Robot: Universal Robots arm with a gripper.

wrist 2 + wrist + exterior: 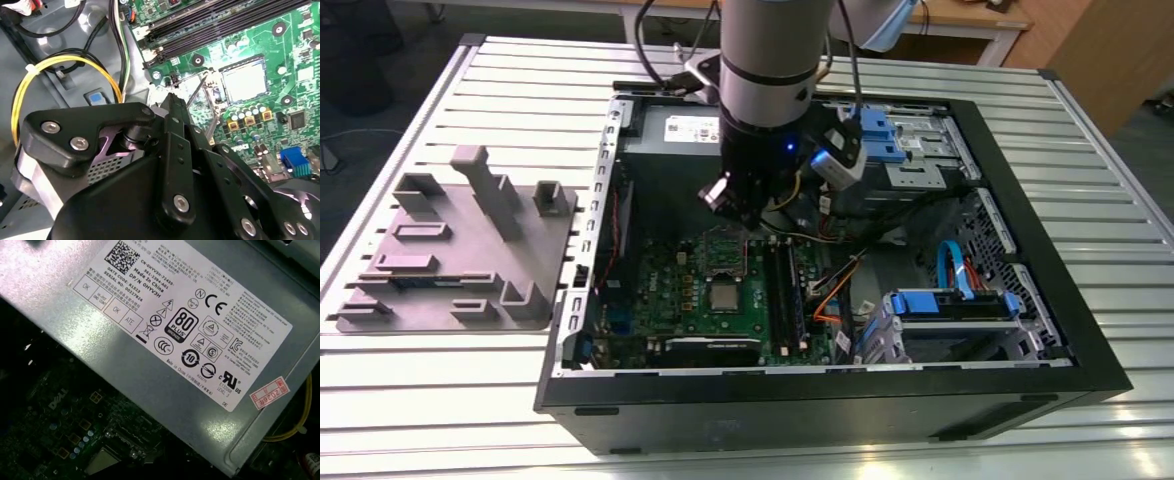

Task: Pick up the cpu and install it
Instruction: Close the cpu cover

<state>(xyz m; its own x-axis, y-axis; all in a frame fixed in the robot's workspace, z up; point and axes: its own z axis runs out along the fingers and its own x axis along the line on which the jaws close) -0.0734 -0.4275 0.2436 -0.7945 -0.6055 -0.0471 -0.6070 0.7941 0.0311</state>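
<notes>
Inside the case (pixel 841 398), walls stand close all round and wires (pixel 834 285) crowd the exterior view's right, with open room above the board (pixel 670 292). The arm (pixel 767 60) points straight down, its gripper (pixel 734 215) low near the socket (pixel 724 250). The cpu (pixel 724 296) lies flat on the board beside the socket; the gripper is shut.

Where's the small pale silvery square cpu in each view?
Exterior view: cpu central on green motherboard.
Second wrist view: cpu near dark memory slots.
First wrist view: likely cpu edge, beside grey power-supply box.
Shared landmark: green motherboard, all three.
</notes>
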